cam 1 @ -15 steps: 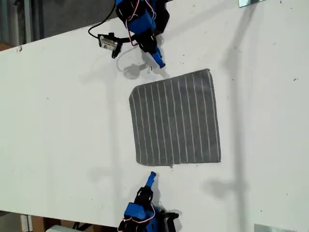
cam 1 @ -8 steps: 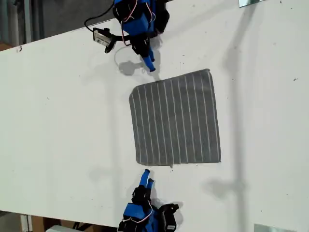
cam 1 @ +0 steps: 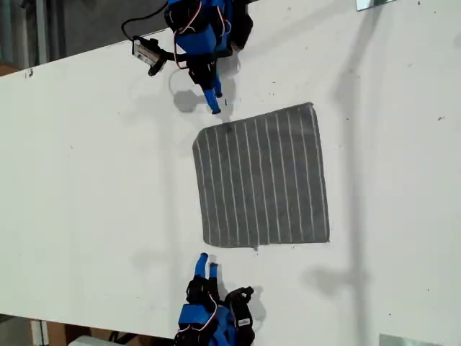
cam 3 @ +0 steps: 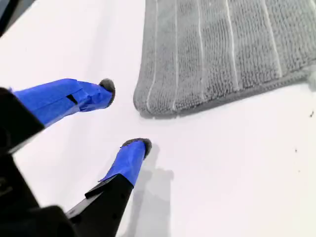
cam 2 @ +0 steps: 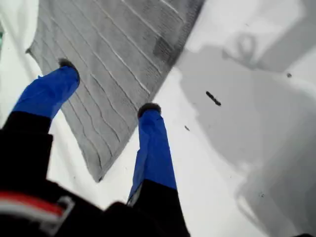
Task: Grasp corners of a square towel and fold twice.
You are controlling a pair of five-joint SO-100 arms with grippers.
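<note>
The towel [cam 1: 263,176], dark grey with thin white stripes, lies flat and unfolded on the white table [cam 1: 86,180]. My first gripper [cam 1: 214,107] hangs open just beyond the towel's far edge, near the corner [cam 1: 200,135] at the exterior view's upper left. In the first wrist view this gripper [cam 2: 107,86] straddles the towel's edge [cam 2: 123,59], a corner [cam 2: 98,175] close by. My second gripper [cam 1: 207,262] is open over bare table, just short of the near corner [cam 1: 207,243]. The second wrist view shows that gripper [cam 3: 124,115] beside that corner [cam 3: 142,109], holding nothing.
A small camera on a black cable [cam 1: 148,52] juts from the first arm. Metal pieces sit at the exterior view's top right [cam 1: 374,3] and bottom right [cam 1: 403,340]. The table's edge [cam 1: 72,58] runs along the exterior view's upper left. A dark speck [cam 2: 213,98] marks the table.
Both grippers have swung toward the exterior view's left, ending near the towel's two corners on that side. The second gripper's jaws have spread apart. The towel has not moved.
</note>
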